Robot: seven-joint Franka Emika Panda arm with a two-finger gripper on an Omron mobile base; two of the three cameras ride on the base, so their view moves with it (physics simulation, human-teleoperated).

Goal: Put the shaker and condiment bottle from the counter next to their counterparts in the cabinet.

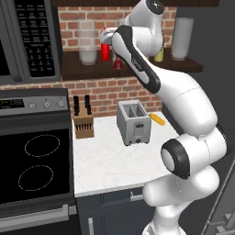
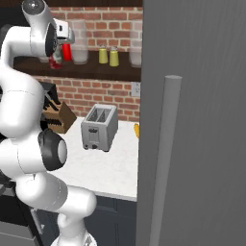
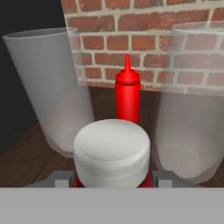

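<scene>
My gripper [image 3: 112, 180] is shut on the condiment bottle [image 3: 111, 153], whose pale cap sits large between the fingers with its red body below. I hold it at the cabinet [image 1: 92, 69] shelf, just in front of the tall slim red squeeze bottle [image 3: 127, 94]. From the base views the condiment bottle [image 1: 118, 63] [image 2: 56, 61] hangs low at the shelf board beside the squeeze bottle [image 1: 105, 51] [image 2: 67, 52]; whether it rests on the wood I cannot tell. Two yellow-olive shakers [image 2: 103, 55] [image 2: 114, 56] stand side by side farther right on the shelf.
Two translucent jars [image 3: 52, 87] [image 3: 192, 109] flank the squeeze bottle closely. On the counter [image 1: 110, 165] stand a toaster [image 1: 133, 121], a knife block [image 1: 83, 123] and a yellow item [image 1: 157, 119]. The stovetop [image 1: 34, 165] lies left, and a tall grey panel [image 2: 192, 120] rises at right.
</scene>
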